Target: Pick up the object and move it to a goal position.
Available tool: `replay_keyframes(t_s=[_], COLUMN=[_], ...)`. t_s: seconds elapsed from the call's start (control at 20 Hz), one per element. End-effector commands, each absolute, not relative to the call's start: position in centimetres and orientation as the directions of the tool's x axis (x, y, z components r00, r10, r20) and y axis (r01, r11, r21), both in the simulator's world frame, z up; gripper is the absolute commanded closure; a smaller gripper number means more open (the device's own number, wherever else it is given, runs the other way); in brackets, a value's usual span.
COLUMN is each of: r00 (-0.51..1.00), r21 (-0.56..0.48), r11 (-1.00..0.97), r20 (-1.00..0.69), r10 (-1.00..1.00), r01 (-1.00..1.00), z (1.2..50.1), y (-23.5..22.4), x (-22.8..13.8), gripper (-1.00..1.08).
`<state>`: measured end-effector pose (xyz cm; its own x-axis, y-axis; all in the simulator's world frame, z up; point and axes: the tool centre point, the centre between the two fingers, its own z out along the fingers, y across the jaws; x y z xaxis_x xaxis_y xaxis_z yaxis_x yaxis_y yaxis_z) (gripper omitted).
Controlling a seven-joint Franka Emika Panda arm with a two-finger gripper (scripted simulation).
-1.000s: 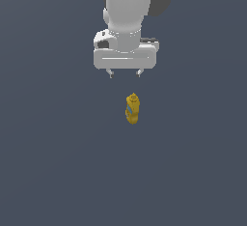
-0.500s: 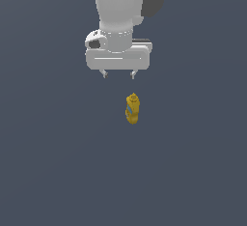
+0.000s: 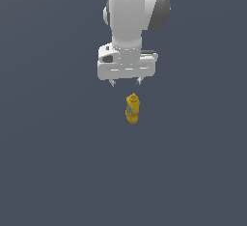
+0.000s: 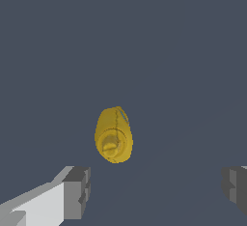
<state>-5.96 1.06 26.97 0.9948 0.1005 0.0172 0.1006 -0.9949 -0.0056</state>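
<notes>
1. Looking at the yellow bottle [image 3: 132,108], I see it resting alone on the grey floor [image 3: 58,172].
2. My gripper [image 3: 125,82] hangs near the bottle, apart from it.
3. Its fingers [image 4: 77,192] are spread wide, holding nothing.

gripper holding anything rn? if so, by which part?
Nothing held. The gripper is open and clear of the yellow bottle, which sits untouched on the floor; the fingers have nothing between them.
</notes>
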Motion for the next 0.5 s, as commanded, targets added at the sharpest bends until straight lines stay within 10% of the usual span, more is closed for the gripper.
replay_keyframes(t_s=[0.0, 0.45], r00=[0.987, 0.965], r21=[-0.003, 0.000], r11=[-0.987, -0.965], r20=[0.011, 0.000], r10=[0.158, 0.264], r01=[0.158, 0.264], z=[25.2, 22.1], y=[2.3, 4.5], x=[-6.3, -7.1], gripper=[-0.92, -0.92])
